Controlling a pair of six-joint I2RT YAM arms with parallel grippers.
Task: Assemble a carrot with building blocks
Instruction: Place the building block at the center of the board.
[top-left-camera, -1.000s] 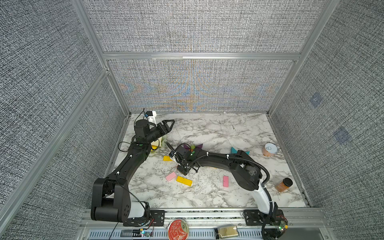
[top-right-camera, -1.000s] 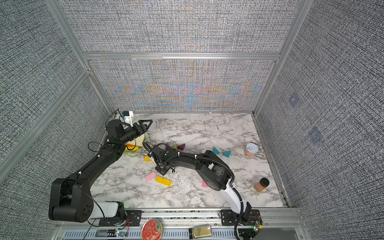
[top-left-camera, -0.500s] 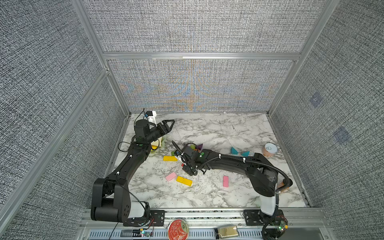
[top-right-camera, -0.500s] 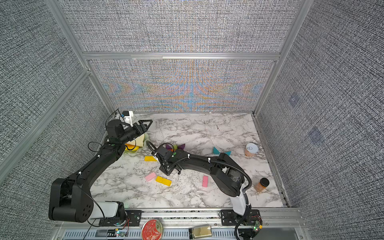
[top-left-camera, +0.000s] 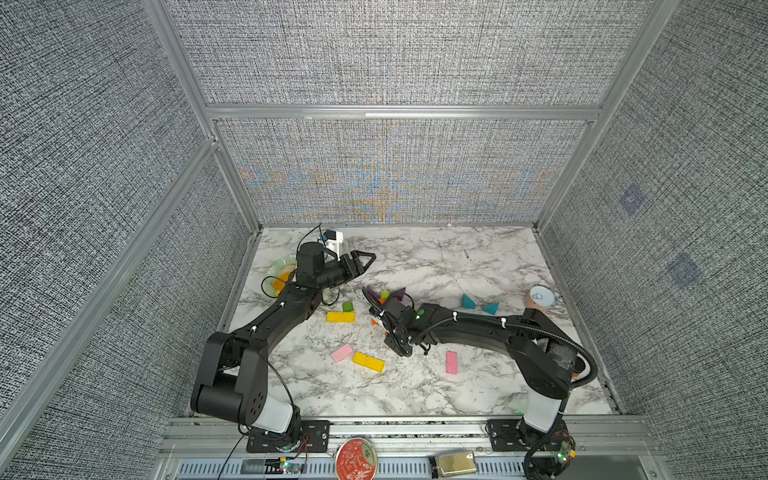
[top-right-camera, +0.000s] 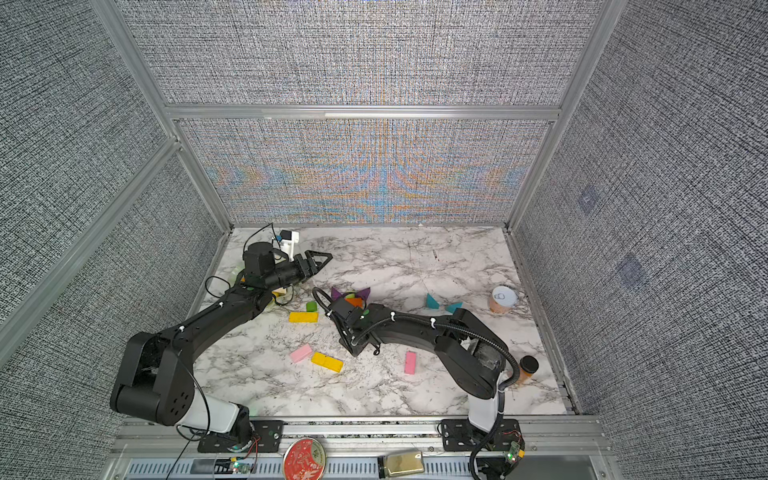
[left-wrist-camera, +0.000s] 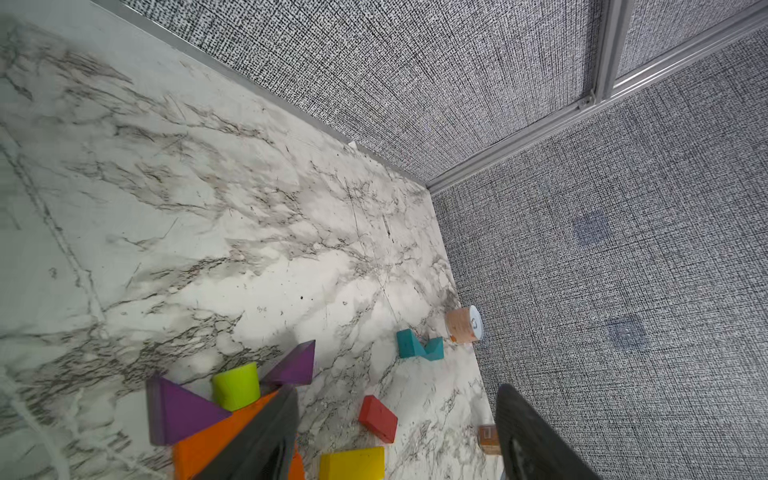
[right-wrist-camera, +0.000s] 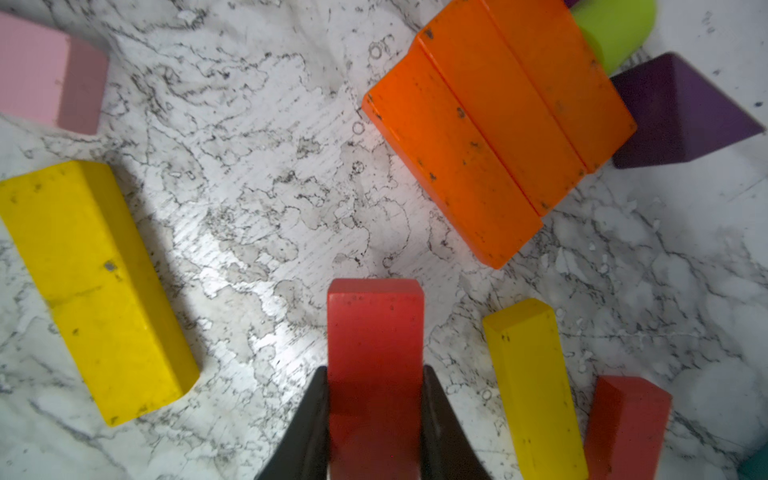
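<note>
Placement was the step in hand: the right gripper (right-wrist-camera: 374, 370) was clamped on a red bar (right-wrist-camera: 374, 320), held near the orange bars (right-wrist-camera: 498, 124) without touching them. These lay packed together near the middle of the marble table (top-left-camera: 415, 257), with purple triangles (left-wrist-camera: 178, 411) and a green stub (right-wrist-camera: 615, 29) at their far end. The left gripper (top-left-camera: 369, 259) hung spread wide, empty. Next, I judged, the bar needed squaring to the orange bars and a gentle release. Counted: two red bars, two pink bars (top-left-camera: 343, 353), two teal triangles (top-left-camera: 468, 301), two purple, two green stubs, at least two yellow bars (top-left-camera: 340, 317); the orange count was unclear.
</note>
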